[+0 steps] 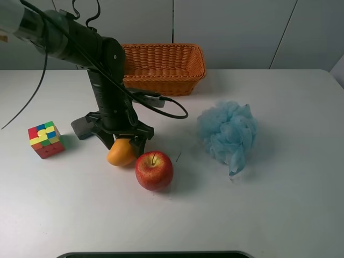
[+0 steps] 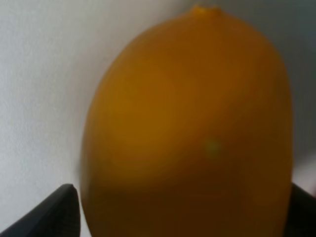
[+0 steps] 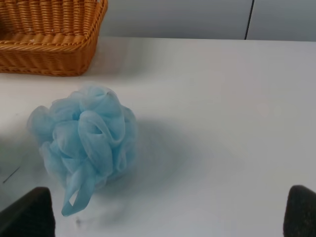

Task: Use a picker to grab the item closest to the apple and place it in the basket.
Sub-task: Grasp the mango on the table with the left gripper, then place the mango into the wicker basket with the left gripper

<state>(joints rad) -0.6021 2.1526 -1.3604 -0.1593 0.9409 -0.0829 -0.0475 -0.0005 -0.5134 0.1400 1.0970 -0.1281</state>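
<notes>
Both left jaws flank the orange fruit (image 1: 121, 153) just beside the apple (image 1: 154, 171), grip unclear; right jaws gape wide.

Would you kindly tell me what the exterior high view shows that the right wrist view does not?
Only exterior high: the red apple, the yellow-orange oval fruit, the multicoloured puzzle cube, the left end effector around that fruit. Only right wrist: the open right end effector. Both: the blue mesh bath sponge, the woven orange basket.
</notes>
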